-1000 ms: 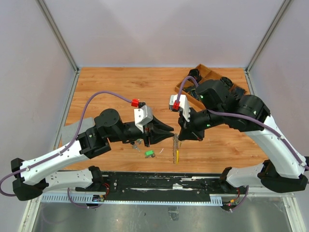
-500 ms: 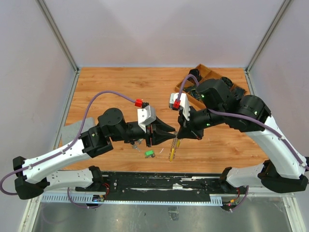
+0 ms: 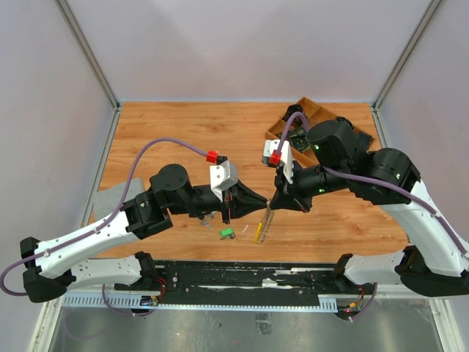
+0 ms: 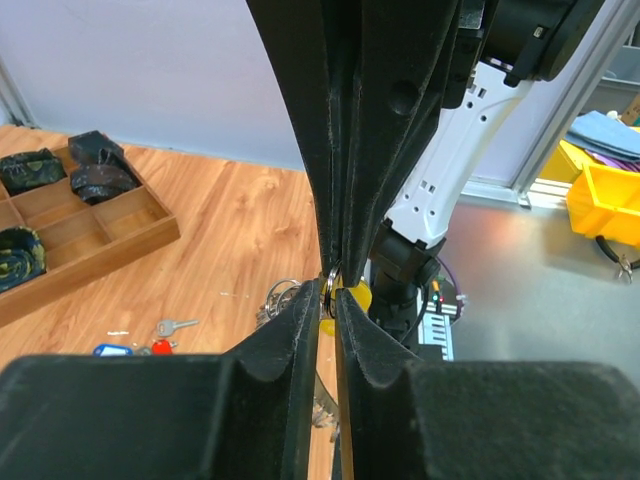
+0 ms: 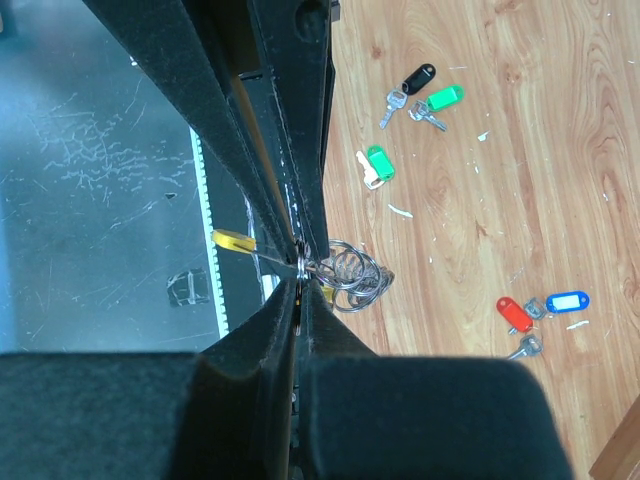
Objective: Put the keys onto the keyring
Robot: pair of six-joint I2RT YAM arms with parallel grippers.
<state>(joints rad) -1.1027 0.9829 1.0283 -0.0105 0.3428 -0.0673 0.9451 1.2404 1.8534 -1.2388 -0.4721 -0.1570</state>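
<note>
The keyring [image 5: 350,276], a bunch of silvery wire loops with a yellow piece [image 5: 233,241], hangs above the table between both grippers. My right gripper [image 5: 302,270] is shut on one of its loops. My left gripper [image 4: 328,292] meets it tip to tip, its fingers nearly closed around the same loop [image 4: 328,284] beside the yellow piece [image 4: 352,298]. From above, the grippers [image 3: 258,199] [image 3: 273,201] touch and the keyring [image 3: 261,229] dangles below them. Keys lie loose on the wood: green-tagged [image 5: 378,161], green [image 5: 441,97], black [image 5: 418,77], red [image 5: 514,313], blue [image 5: 567,301].
A wooden compartment tray [image 3: 289,125] with dark objects stands at the back right, behind the right arm. A green-tagged key [image 3: 228,233] lies under the left gripper. A black rail [image 3: 242,273] runs along the near table edge.
The left gripper advanced right onto the ring and narrowed. The right wrist shifted slightly right, and the hanging keyring swung so its yellow end points down-left.
</note>
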